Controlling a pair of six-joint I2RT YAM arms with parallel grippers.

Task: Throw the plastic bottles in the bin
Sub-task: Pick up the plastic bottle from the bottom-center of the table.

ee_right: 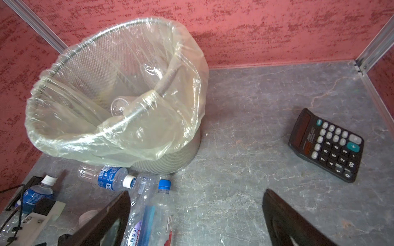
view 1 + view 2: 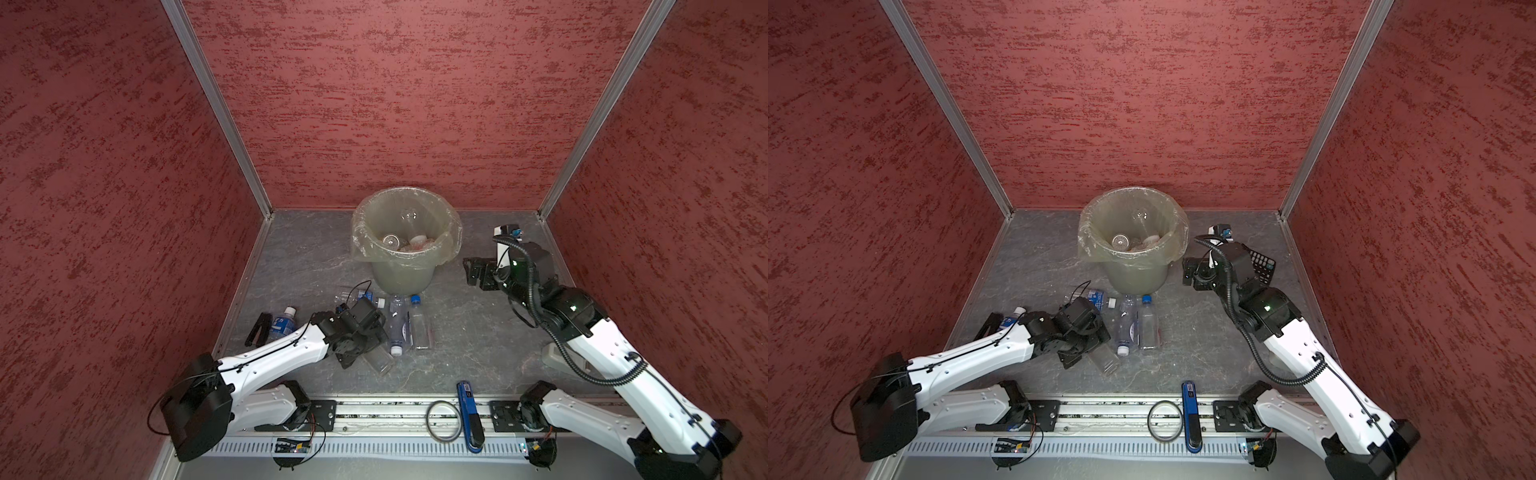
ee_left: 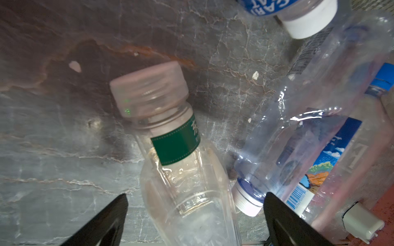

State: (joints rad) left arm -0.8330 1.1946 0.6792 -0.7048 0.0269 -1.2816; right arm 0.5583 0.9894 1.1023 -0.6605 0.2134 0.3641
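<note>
Both the left gripper (image 3: pixel 197 194) and right gripper (image 1: pixel 196 191) stand spread, empty. Left should close on the green-labelled bottle (image 3: pixel 177 140) mid-body, avoiding the neighbouring bottle (image 3: pixel 315 102).

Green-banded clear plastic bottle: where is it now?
Left wrist view: the green-banded clear plastic bottle lies on the grey floor, left of centre, beneath the open left claw, beside a white-capped blue-labelled clear bottle.

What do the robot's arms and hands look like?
The left arm and right arm have smooth white shells with black joints. A ribbed black cable loops along the right one. The left hand and right hand have pointed black fingers.
</note>
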